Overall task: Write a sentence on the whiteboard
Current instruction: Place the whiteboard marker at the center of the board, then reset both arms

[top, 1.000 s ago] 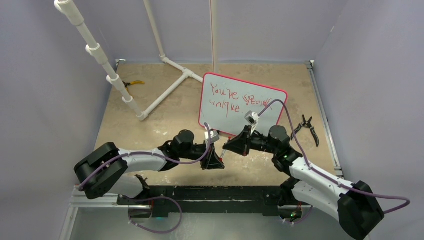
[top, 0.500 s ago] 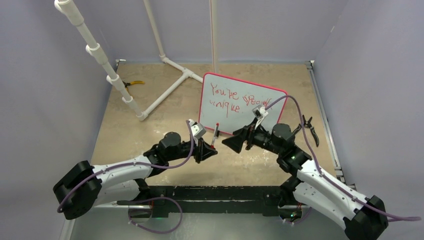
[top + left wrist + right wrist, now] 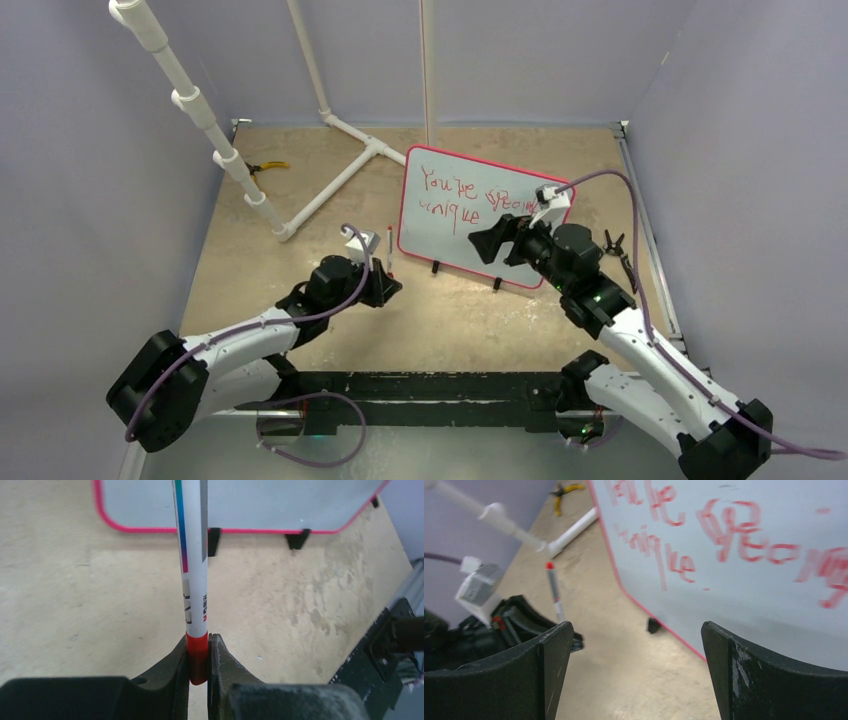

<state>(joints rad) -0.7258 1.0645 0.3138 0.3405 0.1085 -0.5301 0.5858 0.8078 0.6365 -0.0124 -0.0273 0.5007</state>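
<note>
Lately the marker has been carried off left, now clamped upright by its red end in the left gripper, just left of the whiteboard where the sentence is written, while the right gripper has been opened wide.

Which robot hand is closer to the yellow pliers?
Left. The left gripper is front-right of the yellow pliers; the right gripper is farther right, by the whiteboard.

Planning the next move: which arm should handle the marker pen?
Left. The left fingers are shut on the red end of the white marker pen; the right fingers stand open, empty, facing the red-framed whiteboard.
</note>
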